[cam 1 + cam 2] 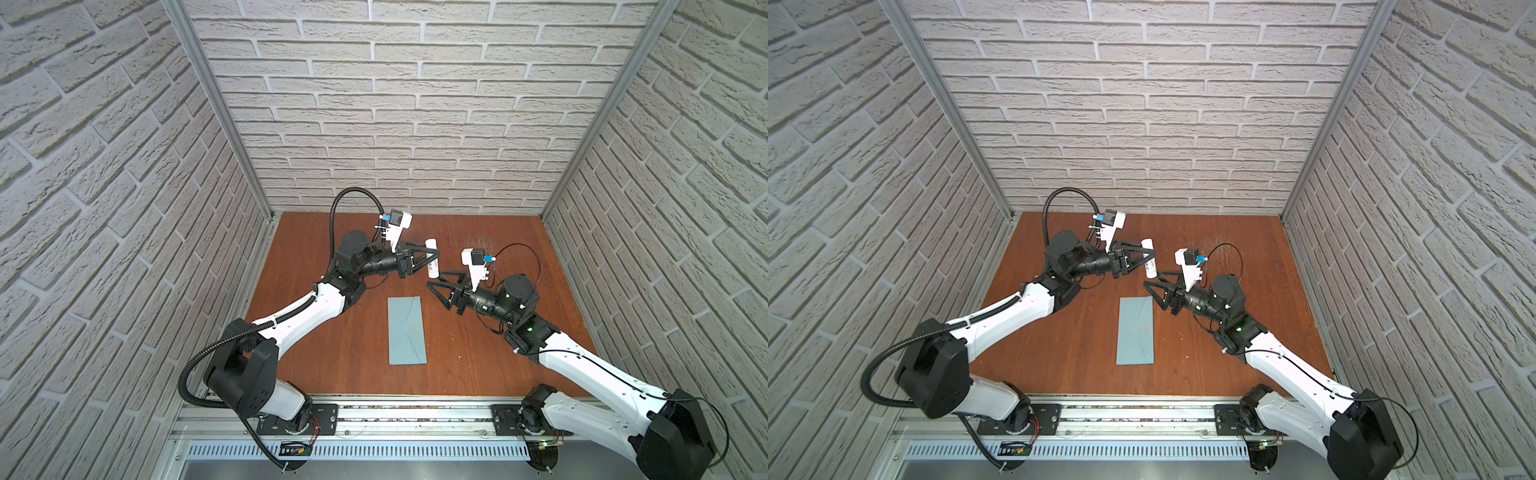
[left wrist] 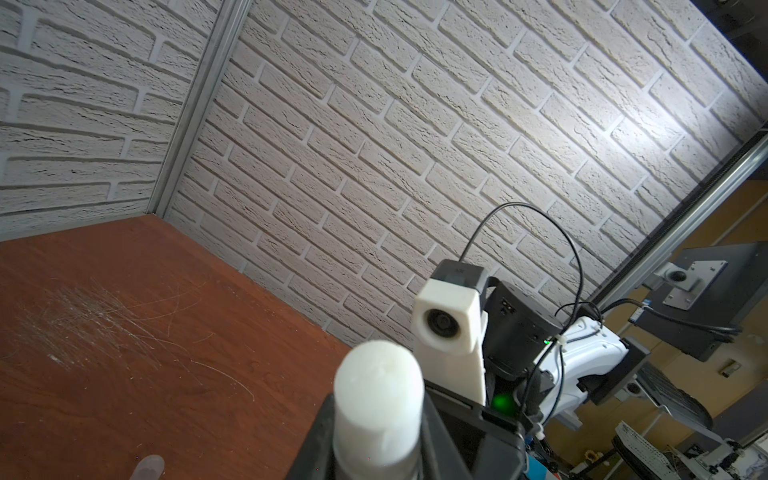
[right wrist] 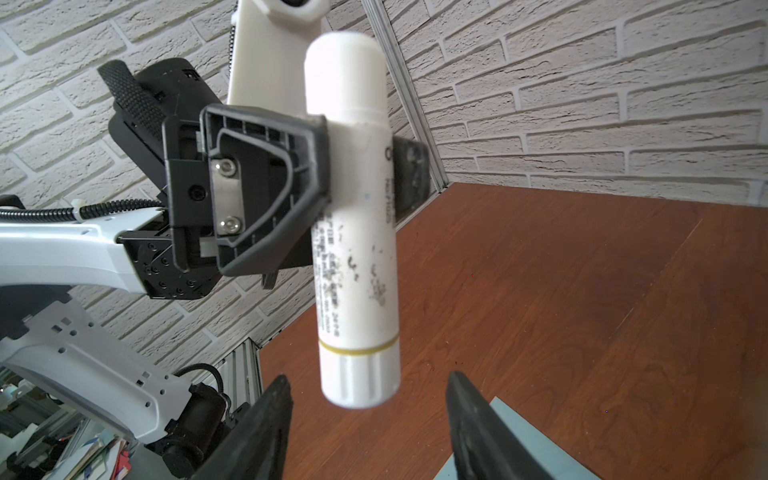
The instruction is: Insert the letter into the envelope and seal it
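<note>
Both top views are bright and evenly lit from overhead, and sharp throughout. The reddish-brown wooden worktop (image 1: 324, 353) carries only soft, faint shadows beside the arms. The white brick-pattern walls (image 1: 104, 208) bow at the picture edges from the wide lens. In the left wrist view a hard bright patch glares on the wall, and the white cylindrical plastic stick (image 2: 378, 399), close to the lens, is out of focus. In the right wrist view the stick's print smears, and the right tool (image 3: 368, 386) is dark and blurred.
</note>
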### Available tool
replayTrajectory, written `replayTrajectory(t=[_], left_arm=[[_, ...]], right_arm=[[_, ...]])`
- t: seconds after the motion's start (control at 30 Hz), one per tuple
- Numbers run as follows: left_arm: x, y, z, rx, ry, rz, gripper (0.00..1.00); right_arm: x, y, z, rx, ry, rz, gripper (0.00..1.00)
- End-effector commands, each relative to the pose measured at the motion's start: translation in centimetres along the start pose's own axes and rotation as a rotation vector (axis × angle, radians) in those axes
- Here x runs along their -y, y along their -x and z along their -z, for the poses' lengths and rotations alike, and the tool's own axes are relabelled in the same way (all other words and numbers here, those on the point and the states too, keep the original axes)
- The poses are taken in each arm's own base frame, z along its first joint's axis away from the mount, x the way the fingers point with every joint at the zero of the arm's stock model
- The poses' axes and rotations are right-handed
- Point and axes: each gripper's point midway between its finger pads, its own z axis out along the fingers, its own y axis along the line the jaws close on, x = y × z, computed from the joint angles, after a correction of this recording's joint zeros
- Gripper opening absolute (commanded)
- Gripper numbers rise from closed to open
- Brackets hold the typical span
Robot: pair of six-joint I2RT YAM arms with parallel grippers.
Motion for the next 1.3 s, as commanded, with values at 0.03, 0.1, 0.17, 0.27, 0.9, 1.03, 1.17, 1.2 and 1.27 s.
replayTrajectory(t=[0.03,0.1,0.17,0.27,0.9,1.03,1.17,1.2,1.27], left_arm=[[1.8,1.5,-0.4,0.038,-0.078,-0.063,0.00],[1.8,1.4,-0.5,0.034,-0.080,-0.059,0.00],[1.8,1.4,-0.5,0.034,-0.082,-0.061,0.00],[1.8,1.4,-0.6,0.030,-0.084,-0.059,0.00],[-3.7,-2.6,-0.4,-0.043,0.265,-0.077,0.00],[-5.1,-2.8,0.4,-0.009,0.386,-0.100,0.00],[-5.7,-2.6,0.3,0.035,0.458,-0.112,0.00],[-5.6,-2.5,0.1,0.044,0.462,-0.117,0.00],[-5.7,-2.4,-0.2,0.059,0.481,-0.121,0.00]], right_arm=[[-1.5,2.2,0.0,0.051,0.064,0.055,0.51],[-1.5,2.3,0.0,0.052,0.067,0.058,0.48],[-1.4,2.3,0.0,0.048,0.069,0.060,0.44],[-1.4,2.2,-0.1,0.043,0.074,0.064,0.36],[-0.8,5.1,0.8,0.168,-0.025,0.029,0.17],[-0.6,5.7,1.5,0.220,-0.117,0.061,0.15],[-1.4,5.9,1.4,0.242,-0.196,0.139,0.15],[-1.5,5.9,1.4,0.247,-0.214,0.155,0.15],[-1.8,6.1,1.4,0.262,-0.260,0.189,0.15]])
